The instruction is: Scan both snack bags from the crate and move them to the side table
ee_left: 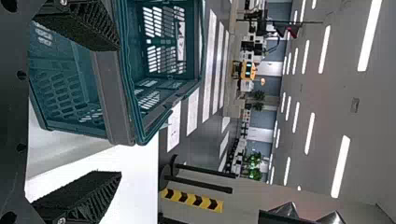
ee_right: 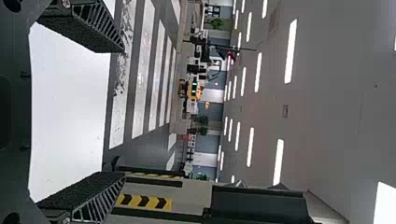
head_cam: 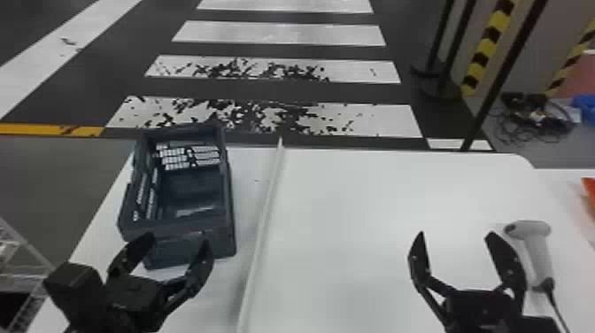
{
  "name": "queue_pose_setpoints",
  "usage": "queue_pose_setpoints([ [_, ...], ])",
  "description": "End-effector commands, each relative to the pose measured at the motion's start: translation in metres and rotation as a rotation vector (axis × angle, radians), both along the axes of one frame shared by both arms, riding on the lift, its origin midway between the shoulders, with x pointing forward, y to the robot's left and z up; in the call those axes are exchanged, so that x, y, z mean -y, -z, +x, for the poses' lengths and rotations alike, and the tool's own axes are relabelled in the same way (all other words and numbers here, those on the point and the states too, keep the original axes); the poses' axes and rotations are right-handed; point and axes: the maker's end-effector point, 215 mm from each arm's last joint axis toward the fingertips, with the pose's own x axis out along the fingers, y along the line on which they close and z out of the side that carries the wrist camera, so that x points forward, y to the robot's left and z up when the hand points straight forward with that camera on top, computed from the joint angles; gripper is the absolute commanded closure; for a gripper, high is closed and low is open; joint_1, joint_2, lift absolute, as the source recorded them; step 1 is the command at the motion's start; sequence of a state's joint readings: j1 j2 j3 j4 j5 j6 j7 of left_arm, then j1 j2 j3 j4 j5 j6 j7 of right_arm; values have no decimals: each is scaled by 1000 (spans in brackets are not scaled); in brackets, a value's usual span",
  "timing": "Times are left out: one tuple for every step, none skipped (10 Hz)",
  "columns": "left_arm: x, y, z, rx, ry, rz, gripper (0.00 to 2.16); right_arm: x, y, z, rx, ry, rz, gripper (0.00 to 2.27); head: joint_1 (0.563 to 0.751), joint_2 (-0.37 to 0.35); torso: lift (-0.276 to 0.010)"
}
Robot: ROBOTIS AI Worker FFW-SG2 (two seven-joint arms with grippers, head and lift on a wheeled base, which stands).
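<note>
A dark blue-grey crate point(head_cam: 190, 243) stands on the left part of the white table, with a pale glossy patch on its floor. My left gripper point(head_cam: 177, 241) is open at the crate's near end. In the left wrist view, the crate point(ee_left: 114, 93) lies beyond the open left gripper point(ee_left: 119, 111). Over the right part of the table my right gripper point(head_cam: 456, 234) is open, just left of a light grey handheld scanner point(head_cam: 539, 254). Nothing is between the fingers of the right gripper point(ee_right: 123, 112) in its wrist view. An orange item point(head_cam: 589, 192) is partly cut off at the head view's right edge.
A raised white strip point(head_cam: 261, 230) divides the table point(head_cam: 376, 199) between crate and scanner. The scanner's cable runs toward the near right edge. Another white surface point(head_cam: 560, 181) adjoins on the right, and a wire rack point(head_cam: 22, 265) stands at the lower left.
</note>
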State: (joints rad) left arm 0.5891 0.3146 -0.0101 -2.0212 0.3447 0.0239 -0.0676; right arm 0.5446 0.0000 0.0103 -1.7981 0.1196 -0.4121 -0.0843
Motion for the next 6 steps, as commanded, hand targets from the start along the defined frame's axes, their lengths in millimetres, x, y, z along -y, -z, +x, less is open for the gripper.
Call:
queue_pose_setpoints([
  [4, 3, 0, -5, 8, -4, 39, -1, 0, 0, -1, -1, -2, 46, 695, 16, -99],
  [6, 2, -1, -4, 10, -6, 39, -2, -1, 0, 3, -3, -4, 46, 695, 14, -99],
  [6, -1, -1, -1, 7, -6, 39, -3, -3, 1, 6, -4, -3, 46, 695, 12, -99],
  [5, 0, -2, -2, 5, -5, 39, -4, -1, 1, -3, -6, -4, 46, 695, 11, -99],
  [4, 1, -2, -3, 4, -2, 39, -4, 0, 4, -10, -5, -6, 46, 695, 12, -99],
  [2, 1, -2, -5, 0, 1, 39, -4, 2, 6, -17, -5, -9, 46, 695, 14, -99],
])
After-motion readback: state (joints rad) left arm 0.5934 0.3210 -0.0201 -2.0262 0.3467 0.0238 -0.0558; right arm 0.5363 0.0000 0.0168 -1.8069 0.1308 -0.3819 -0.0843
